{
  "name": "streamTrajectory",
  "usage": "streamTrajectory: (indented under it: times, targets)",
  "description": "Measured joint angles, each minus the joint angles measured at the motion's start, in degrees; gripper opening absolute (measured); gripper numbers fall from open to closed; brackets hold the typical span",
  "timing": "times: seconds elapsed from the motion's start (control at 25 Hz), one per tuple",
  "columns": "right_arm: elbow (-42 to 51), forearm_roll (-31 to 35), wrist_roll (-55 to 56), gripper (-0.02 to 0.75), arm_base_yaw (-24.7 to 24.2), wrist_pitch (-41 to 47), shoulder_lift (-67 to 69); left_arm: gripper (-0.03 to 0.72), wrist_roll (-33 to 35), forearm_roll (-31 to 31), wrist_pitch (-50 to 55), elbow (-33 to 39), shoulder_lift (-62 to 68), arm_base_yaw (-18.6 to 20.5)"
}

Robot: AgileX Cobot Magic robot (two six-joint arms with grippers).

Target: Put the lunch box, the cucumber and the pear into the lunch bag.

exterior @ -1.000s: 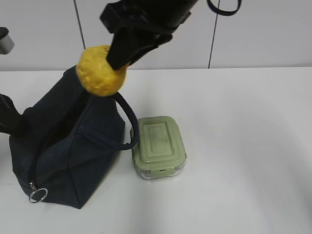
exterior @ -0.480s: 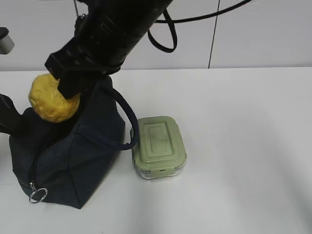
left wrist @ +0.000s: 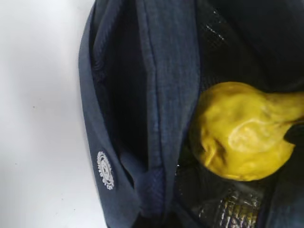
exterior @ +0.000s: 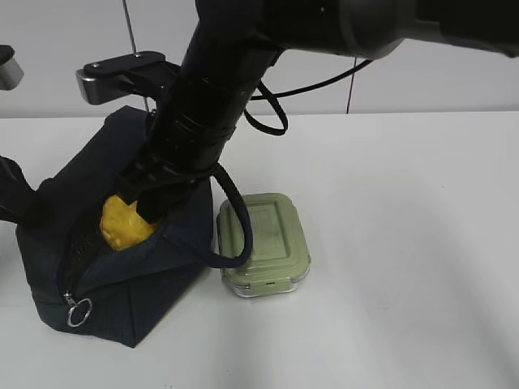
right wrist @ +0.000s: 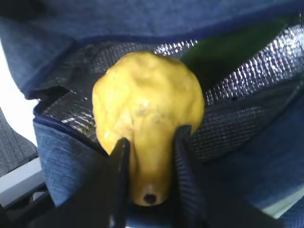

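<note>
The navy lunch bag (exterior: 122, 284) stands open at the left of the table. My right gripper (exterior: 150, 198) reaches down into its mouth, shut on the neck of the bumpy yellow pear (exterior: 126, 223). In the right wrist view the pear (right wrist: 147, 109) hangs over the silver lining, with the dark green cucumber (right wrist: 228, 50) lying inside behind it. The left gripper (exterior: 18, 207) is at the bag's left edge, shut on its fabric (left wrist: 166, 71); its fingers do not show in the left wrist view. The sage-lidded lunch box (exterior: 263, 243) sits on the table, right of the bag.
One loop handle (exterior: 235, 219) of the bag hangs over the lunch box's left side. The zipper's metal ring pull (exterior: 78, 312) dangles at the bag's front corner. White table stretches to the right (exterior: 405, 243), with a wall behind.
The right arm has come down and to the left, carrying the pear from above the bag into its open mouth. The bag's mouth has spread and its handle has dropped toward the lunch box.
</note>
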Motion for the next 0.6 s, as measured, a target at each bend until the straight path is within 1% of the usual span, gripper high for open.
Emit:
streamTrajectory:
  times: [0.2, 0.32, 0.36, 0.44, 0.48, 0.6]
  targets:
    - [-0.09, -0.43, 0.52, 0.171, 0.00, 0.53, 0.75, 0.002, 0.00, -0.05, 0.00, 0.00, 0.00, 0.00]
    - [-0.89, 0.05, 0.52, 0.251, 0.00, 0.53, 0.88, 0.002, 0.00, -0.05, 0.00, 0.00, 0.00, 0.00]
    - [-1.67, 0.31, 0.52, 0.348, 0.00, 0.53, 0.88, 0.002, 0.00, -0.05, 0.06, 0.00, 0.00, 0.00]
    - [-3.22, 0.57, 0.55, 0.433, 0.00, 0.64, 0.88, 0.002, 0.00, -0.05, 0.06, 0.00, 0.00, 0.00]
    - [-4.09, 0.57, 0.77, 0.459, 0.00, 0.89, 0.88, 0.002, 0.00, -0.05, 0.12, 0.00, 0.00, 0.00]
    - [-6.31, 0.57, 2.03, 0.470, 0.00, 2.30, 0.88, 0.002, 0.00, -0.05, 0.12, 0.00, 0.00, 0.00]
